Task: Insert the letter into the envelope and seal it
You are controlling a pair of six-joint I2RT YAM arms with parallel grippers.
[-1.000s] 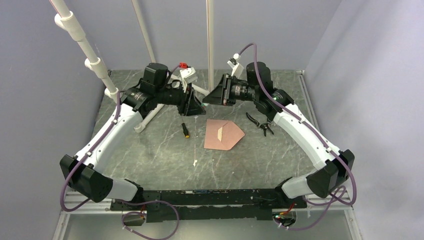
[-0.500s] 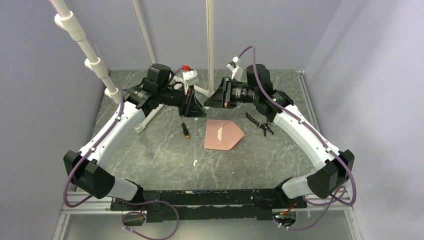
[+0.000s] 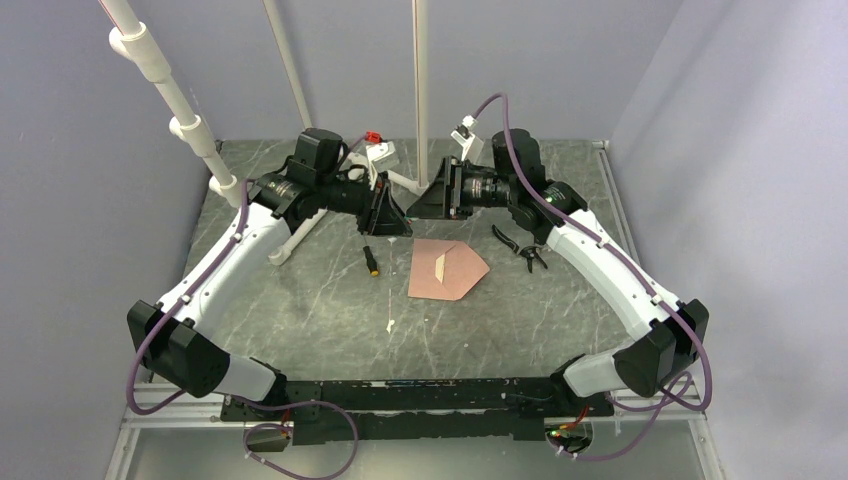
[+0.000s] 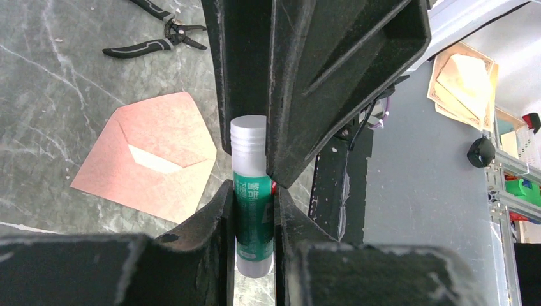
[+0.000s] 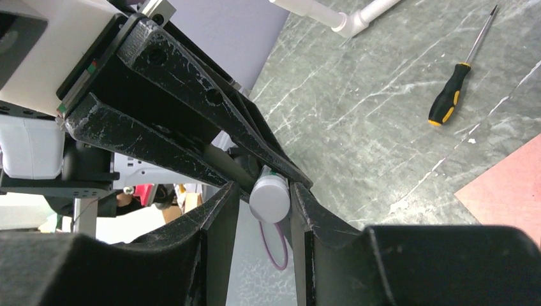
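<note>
Only the wrist views show it — left pincer (image 4: pixel 253 191) clamps the glue stick and right pincer (image 5: pixel 264 190) is still closing around its cap.

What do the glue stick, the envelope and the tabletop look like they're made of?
The glue stick is probably plastic: a smooth grey-white cap and a glossy green printed label. The envelope looks like matte salmon-pink paper, with crisp folds and a slightly fibrous surface. The tabletop is dark green-grey with pale marble-like veins and a low sheen; whether it is real stone or printed laminate cannot be told.
</note>
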